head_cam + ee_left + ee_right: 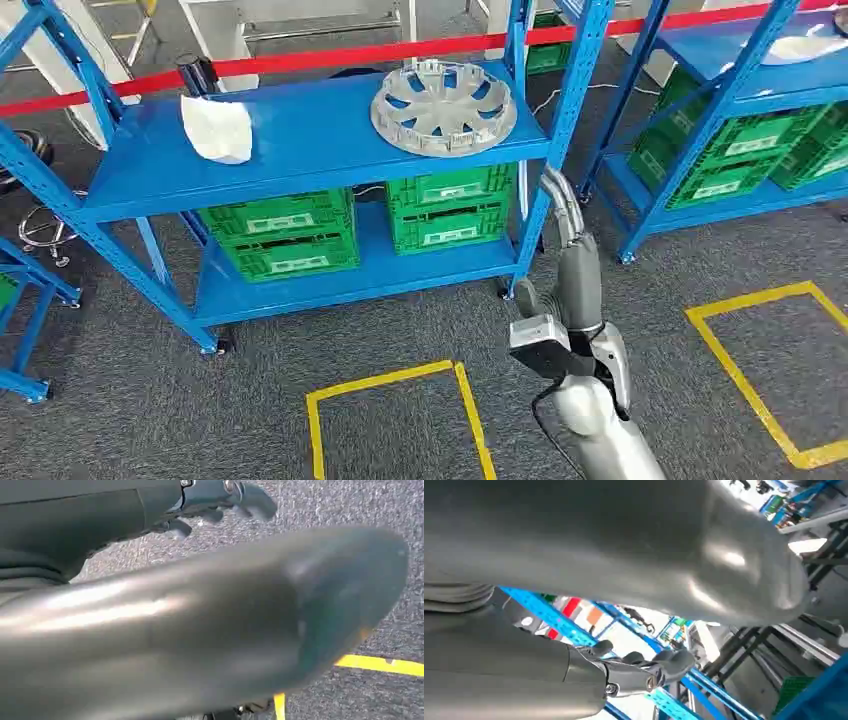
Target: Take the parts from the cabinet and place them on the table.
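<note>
Looking at where things stand, I'd say the job has barely started: the round silver plastic wheel cover with spokes [443,107] sits flat on the top shelf of the blue metal shelving cabinet [300,160], towards its right end, and a white crumpled-looking sheet or moulded part [217,129] lies well apart from it at the shelf's left end. No table turns up anywhere, so nothing looks delivered yet and both pieces seem left to fetch. The right hand [562,200] reaches up just beside the cabinet's right post, holding nothing, fingers loosely curled in the wrist view [639,665]. The left hand [220,502] hangs over grey carpet [350,630], empty, fingers slightly apart. As for writing, the green plastic crates [285,232] on the lower shelf carry pale labels, but they're too small to read.
</note>
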Available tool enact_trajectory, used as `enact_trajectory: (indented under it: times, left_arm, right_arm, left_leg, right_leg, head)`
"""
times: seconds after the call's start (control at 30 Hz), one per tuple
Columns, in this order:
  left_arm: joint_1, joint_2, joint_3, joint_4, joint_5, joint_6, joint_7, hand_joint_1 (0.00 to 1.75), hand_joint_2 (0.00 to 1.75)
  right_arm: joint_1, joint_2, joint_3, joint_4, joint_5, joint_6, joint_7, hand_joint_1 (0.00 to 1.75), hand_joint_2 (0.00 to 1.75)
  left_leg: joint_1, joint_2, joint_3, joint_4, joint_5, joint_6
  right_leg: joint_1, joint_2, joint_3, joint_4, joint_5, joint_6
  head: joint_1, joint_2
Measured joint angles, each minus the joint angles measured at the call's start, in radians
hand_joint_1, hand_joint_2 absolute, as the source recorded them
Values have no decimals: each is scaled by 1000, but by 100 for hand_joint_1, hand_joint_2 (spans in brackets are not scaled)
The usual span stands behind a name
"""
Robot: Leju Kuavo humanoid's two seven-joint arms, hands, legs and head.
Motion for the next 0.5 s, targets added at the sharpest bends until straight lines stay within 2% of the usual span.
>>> enact_trajectory:
  times: [0.03, 0.07, 0.1, 0.13, 0.17, 0.2, 0.23, 0.27, 0.3, 0.37, 0.4, 0.43, 0.5]
  left_arm:
    - [-1, 0, 0, 0, 0, 0, 0, 0, 0]
    - [-1, 0, 0, 0, 0, 0, 1, 0, 0]
    - [-4, -2, 0, 0, 0, 0, 1, 0, 0]
    - [-7, -3, 0, 0, -1, 0, 3, 0, 0]
    - [-8, -3, 0, 0, -2, 0, 5, 0, 0]
    - [-8, -3, 0, 0, -3, 0, 9, 0, 0]
    - [-7, -4, 0, 1, -3, 0, 11, 0, 0]
    - [-5, -4, 0, 2, -5, 0, 13, 0, 0]
    - [-4, -4, 0, 2, -5, 0, 13, 0, 0]
    - [-5, -4, 0, 2, -6, 0, 13, 0, 0]
    - [-5, -3, 0, 2, -6, 0, 12, 0, 0]
    - [-7, -3, 0, 2, -6, 0, 11, 0, 0]
    - [-8, -3, 1, 2, -6, -1, 8, 0, 0]
  right_arm:
    - [-1, 0, 0, -2, 0, 2, 0, 0, 0]
    - [-1, 2, 0, -5, 2, 7, 1, 0, 0]
    - [-1, 2, 0, -9, 2, 11, 1, 0, 0]
    - [0, 3, 0, -11, 5, 12, 2, 0, 0]
    - [2, 3, 0, -11, 9, 14, 5, 0, 0]
    - [4, 3, 0, -11, 12, 15, 8, 0, 0]
    - [5, 3, 0, -11, 16, 15, 12, 0, 0]
    - [6, 3, 0, -11, 17, 15, 14, 0, 0]
    - [5, 3, 0, -11, 17, 15, 15, 0, 0]
    - [6, 3, 0, -12, 17, 16, 15, 0, 0]
    - [8, 3, 0, -15, 15, 21, 15, 0, 0]
    - [10, 3, 0, -17, 12, 24, 14, 0, 0]
    - [17, 3, -1, -20, 7, 30, 14, 0, 0]
  left_leg:
    - [2, -3, 3, -2, -3, -7]
    - [3, 10, 8, 6, -9, -12]
    - [1, 43, -8, 42, -20, -16]
    - [1, 61, -46, 109, -46, -18]
    - [1, 69, -99, 197, -78, -20]
    - [1, 71, -152, 277, -99, -20]
    - [1, 71, -190, 323, -98, -19]
    - [1, 71, -203, 319, -70, -16]
    - [0, 72, -194, 273, -24, -12]
    - [-3, 77, -133, 106, 89, 2]
    - [-10, 91, -111, 55, 99, 9]
    - [-17, 95, -101, 33, 87, 11]
    - [-19, 90, -103, 36, 80, 16]
  right_leg:
    - [0, -2, 2, -2, -1, -9]
    - [-4, -8, 10, -6, -3, -16]
    - [-4, -12, 17, -6, -8, -24]
    - [-3, -19, 23, -6, -13, -31]
    - [0, -25, 28, -6, -18, -35]
    - [1, -30, 34, -6, -25, -37]
    - [3, -34, 40, -6, -31, -38]
    - [4, -35, 49, -6, -37, -38]
    - [4, -36, 58, -6, -43, -37]
    - [5, -39, 80, -6, -57, -33]
    - [4, -40, 79, -8, -64, -28]
    - [10, -39, 81, -6, -69, -18]
    - [8, -43, 82, -16, -69, -8]
  head:
    - [1, 0]
    - [1, 0]
    - [-6, 0]
    - [-7, 0]
    - [-8, 0]
    - [-7, 0]
    - [-8, 0]
    - [-7, 0]
    - [-7, 0]
    - [-8, 0]
    - [-7, 0]
    - [-10, 0]
    - [-9, 0]
